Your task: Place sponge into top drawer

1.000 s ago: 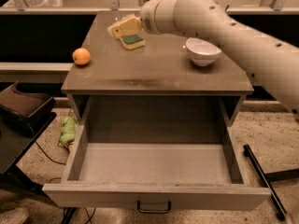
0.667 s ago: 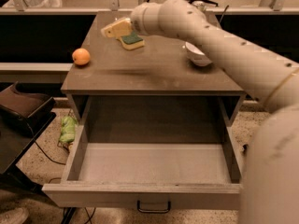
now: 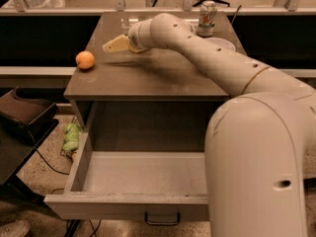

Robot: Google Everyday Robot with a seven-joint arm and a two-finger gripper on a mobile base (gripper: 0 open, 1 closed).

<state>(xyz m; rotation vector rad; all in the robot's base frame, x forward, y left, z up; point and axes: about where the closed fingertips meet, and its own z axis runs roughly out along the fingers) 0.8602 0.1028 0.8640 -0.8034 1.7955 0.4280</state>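
Note:
My gripper (image 3: 112,44) hangs low over the left part of the cabinet top (image 3: 143,78), pointing left, a little to the right of the orange fruit (image 3: 85,60). The sponge is mostly hidden; my arm (image 3: 197,53) covers the spot behind the gripper where it lies. The top drawer (image 3: 123,206) is pulled fully open below the cabinet top. Its grey inside shows nothing in it, and its dark pull handle (image 3: 162,218) is at the front centre.
A drink can (image 3: 207,19) stands at the back right of the cabinet top, with a white bowl (image 3: 222,44) partly hidden behind my arm. A green object (image 3: 70,137) lies on the floor left of the drawer. A dark seat (image 3: 24,115) is at far left.
My arm has swung left and towards the camera and now fills the right side of the view. The gripper moved left past the sponge, which is now mostly hidden.

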